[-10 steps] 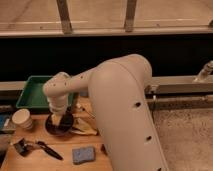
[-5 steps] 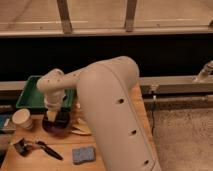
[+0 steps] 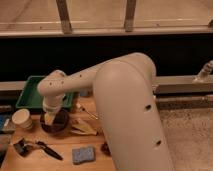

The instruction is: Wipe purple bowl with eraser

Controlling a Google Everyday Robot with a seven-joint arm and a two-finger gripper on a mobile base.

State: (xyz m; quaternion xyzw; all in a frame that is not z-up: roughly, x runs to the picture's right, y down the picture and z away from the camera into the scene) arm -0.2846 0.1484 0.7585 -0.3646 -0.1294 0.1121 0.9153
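The purple bowl is dark and round and is held by my gripper above the wooden table left of centre. My gripper hangs from the white wrist and reaches down into the left part of the bowl. A pale yellowish piece shows at the gripper's tip inside the bowl; I cannot tell whether it is the eraser. My big white arm covers the right side of the table.
A green tray stands behind the bowl at the back left. A paper cup stands left of the bowl. A yellowish crumpled item, a blue sponge and a black-handled tool lie nearby.
My wrist and gripper have shifted left and now sit over the left part of the bowl. The bowl has moved left with them; the other items have stayed in place.
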